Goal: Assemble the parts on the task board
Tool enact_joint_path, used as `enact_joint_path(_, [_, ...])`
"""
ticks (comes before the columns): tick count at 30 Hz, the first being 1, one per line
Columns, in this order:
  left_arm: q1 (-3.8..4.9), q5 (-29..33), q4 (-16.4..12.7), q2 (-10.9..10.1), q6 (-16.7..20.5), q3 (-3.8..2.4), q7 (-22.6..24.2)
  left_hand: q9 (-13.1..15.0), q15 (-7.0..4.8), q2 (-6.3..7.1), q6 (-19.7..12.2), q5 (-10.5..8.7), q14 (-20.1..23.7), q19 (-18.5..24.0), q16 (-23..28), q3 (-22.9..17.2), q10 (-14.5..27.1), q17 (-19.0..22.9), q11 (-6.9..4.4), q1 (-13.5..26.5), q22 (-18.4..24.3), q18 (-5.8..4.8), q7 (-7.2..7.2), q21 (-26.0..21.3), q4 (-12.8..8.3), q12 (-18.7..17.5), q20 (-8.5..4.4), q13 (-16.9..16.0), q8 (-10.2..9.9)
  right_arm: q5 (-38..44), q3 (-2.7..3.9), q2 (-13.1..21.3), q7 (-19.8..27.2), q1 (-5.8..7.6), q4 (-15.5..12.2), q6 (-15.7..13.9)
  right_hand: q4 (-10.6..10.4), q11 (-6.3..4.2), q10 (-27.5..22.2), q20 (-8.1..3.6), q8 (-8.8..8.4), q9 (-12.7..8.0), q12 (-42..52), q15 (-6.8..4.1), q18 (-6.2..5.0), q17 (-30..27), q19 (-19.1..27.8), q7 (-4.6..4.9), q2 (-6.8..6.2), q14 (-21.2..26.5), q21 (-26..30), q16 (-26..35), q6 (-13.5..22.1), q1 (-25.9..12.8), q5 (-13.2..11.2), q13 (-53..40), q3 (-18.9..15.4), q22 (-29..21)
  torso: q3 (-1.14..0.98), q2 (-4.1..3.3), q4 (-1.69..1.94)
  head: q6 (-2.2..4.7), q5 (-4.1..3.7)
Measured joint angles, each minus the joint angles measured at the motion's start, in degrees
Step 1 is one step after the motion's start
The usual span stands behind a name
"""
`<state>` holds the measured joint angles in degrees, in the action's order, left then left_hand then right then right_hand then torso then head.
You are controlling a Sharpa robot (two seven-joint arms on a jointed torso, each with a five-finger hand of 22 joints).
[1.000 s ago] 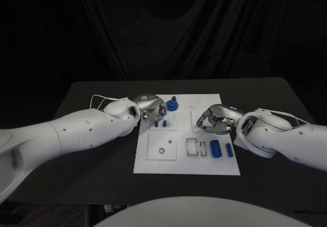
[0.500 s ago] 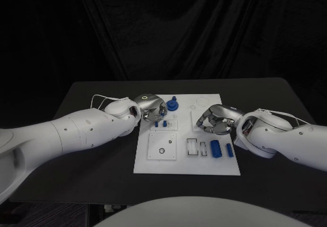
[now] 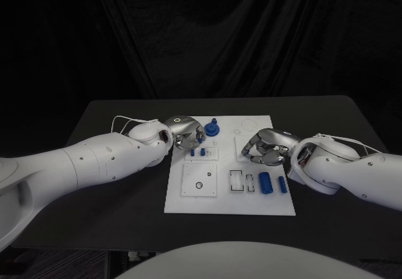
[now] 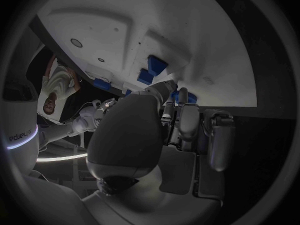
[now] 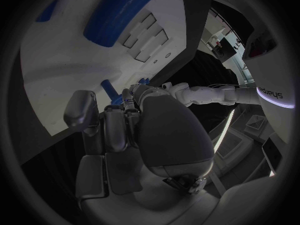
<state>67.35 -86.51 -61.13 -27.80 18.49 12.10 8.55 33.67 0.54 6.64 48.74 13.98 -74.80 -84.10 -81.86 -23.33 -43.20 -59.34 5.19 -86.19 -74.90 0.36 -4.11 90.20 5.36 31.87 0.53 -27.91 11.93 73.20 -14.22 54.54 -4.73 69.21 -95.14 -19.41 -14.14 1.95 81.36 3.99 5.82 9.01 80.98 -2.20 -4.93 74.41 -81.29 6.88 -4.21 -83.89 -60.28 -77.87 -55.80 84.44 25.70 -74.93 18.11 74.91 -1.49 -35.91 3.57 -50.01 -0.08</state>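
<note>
the two small blue pegs (image 3: 197, 152) stand upright side by side in a raised block near the far left of the task board (image 3: 189, 200), and the coming move seems to turn on them: they sit just on the near side of the left hand (image 3: 186, 133), right beneath its curled fingers (image 4: 187, 122), their long axes pointing up off the board. in the left wrist view the same pegs show as two blue stubs just beyond the fingertips, close but, as far as i can tell, not touched. the left hand's fingers are drawn in together with a small blue piece visible between their tips.

just beyond that hand a taller blue knobbed part (image 3: 212, 128) stands upright at the board's far edge, near the fingers.

further out, the blue cylinder (image 3: 265, 182) and a slimmer blue bar (image 3: 282, 184) lie flat at the near right of the board, long axes running near to far. they lie just to the near side of the right hand (image 3: 265, 147), which hovers over the board's right half with fingers curled inward, apparently on nothing. so the left hand is nearer the pegs, the right hand nearer the lying pieces.

the board rests in the middle of the black tabletop (image 3: 117, 122).
</note>
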Motion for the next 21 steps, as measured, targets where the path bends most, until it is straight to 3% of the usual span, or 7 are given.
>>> enact_joint_path(5, [0.0,0.0,0.1,0.0,-0.3,0.0,-0.5,-0.8,0.72,0.21,-0.7,-0.23,0.7,0.0,0.5,0.0,1.1,1.1,0.38,0.2,0.0,0.0,0.74,0.0,0.0,-0.4,0.41,0.4,-1.5,0.0,0.0,0.0,0.0,-0.01,0.0,0.0,0.0,0.0,0.0,0.0,0.0,0.0,0.0,0.0,0.0,0.0,0.0,0.0,0.0,0.0,0.0,0.0,0.0,0.0,0.0,0.0,0.0,0.0,0.0,0.0,0.0,0.0,0.02])
enact_joint_path(21, [-0.01,0.0,0.1,-0.6,-0.7,0.0,-0.8,-1.8,1.0,0.67,-2.4,-0.22,1.4,0.1,0.7,-0.2,2.5,2.0,0.65,0.2,0.0,0.0,1.85,0.0,-0.1,-0.4,0.94,0.7,-3.5,0.0,0.0,0.1,0.0,-0.02,0.0,0.0,0.0,0.0,0.0,0.0,0.0,0.0,0.0,0.0,0.0,0.0,0.0,0.0,0.0,0.0,0.0,0.0,0.0,0.0,0.0,0.0,0.0,0.0,0.01,0.0,0.0,0.01,0.01])
